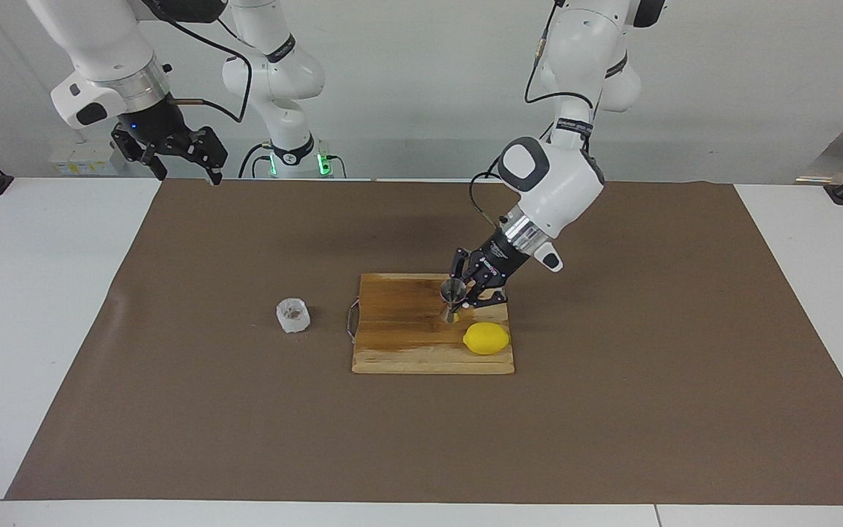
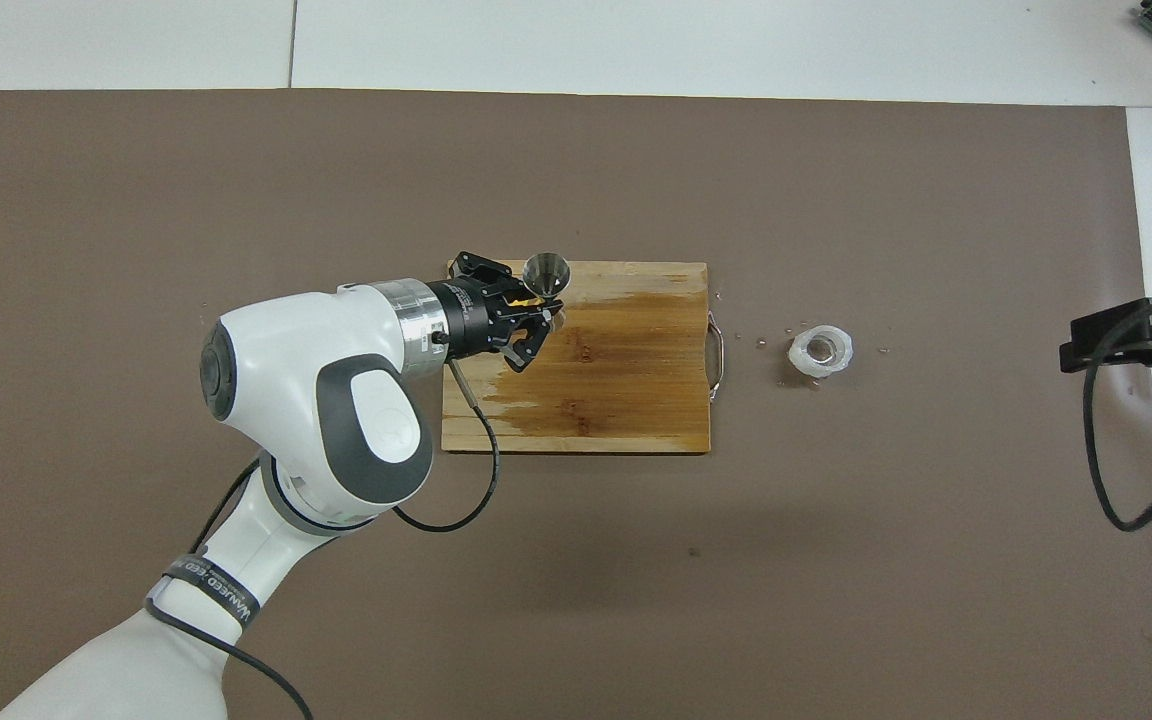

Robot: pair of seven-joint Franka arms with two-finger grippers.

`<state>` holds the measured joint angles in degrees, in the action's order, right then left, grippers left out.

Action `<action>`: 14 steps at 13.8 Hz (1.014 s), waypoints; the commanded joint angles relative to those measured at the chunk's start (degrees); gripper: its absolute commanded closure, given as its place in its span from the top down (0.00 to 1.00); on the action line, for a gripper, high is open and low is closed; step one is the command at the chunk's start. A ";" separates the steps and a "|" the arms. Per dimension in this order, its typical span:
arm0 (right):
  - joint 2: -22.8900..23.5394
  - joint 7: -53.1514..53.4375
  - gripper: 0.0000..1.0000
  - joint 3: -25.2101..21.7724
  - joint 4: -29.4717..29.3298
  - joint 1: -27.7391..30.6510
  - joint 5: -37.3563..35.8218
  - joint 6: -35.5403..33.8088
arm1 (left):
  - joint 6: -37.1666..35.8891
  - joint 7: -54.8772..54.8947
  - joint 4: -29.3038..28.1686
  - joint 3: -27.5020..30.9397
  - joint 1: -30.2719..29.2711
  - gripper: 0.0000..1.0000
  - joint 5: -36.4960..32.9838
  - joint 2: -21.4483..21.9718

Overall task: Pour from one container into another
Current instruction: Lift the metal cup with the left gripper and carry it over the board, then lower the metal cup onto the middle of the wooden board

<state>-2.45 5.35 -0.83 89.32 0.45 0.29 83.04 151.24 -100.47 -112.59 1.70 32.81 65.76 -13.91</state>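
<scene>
lemon hidden overhead under left pincer gripping jigger.

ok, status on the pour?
Left gripper shut on jigger over cutting board. Right gripper waiting, raised. Cup alone on mat. Lemon beside jigger.

A robotics lab set up as a test bench, not a kitchen: two white Franka arms are mounted at the edge of a white table, black cables hanging from them, one base showing green status lights. A plain grey wall stands just past the table. A brown paper mat covers the table's middle. The only domestic props are a wooden cutting board at the mat's centre with a lemon on it, a cup on the mat and a jigger in the left gripper. Black camera or lamp clamps grip the table's corners
</scene>
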 commanded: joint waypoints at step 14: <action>-0.89 0.45 1.00 0.30 0.94 0.34 -0.81 0.37 | 9.42 43.34 -3.34 -0.56 7.80 0.00 54.64 -2.97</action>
<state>-2.45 5.35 -0.83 89.32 0.45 0.29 83.04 159.59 -59.54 -115.45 0.51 39.59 117.27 -17.11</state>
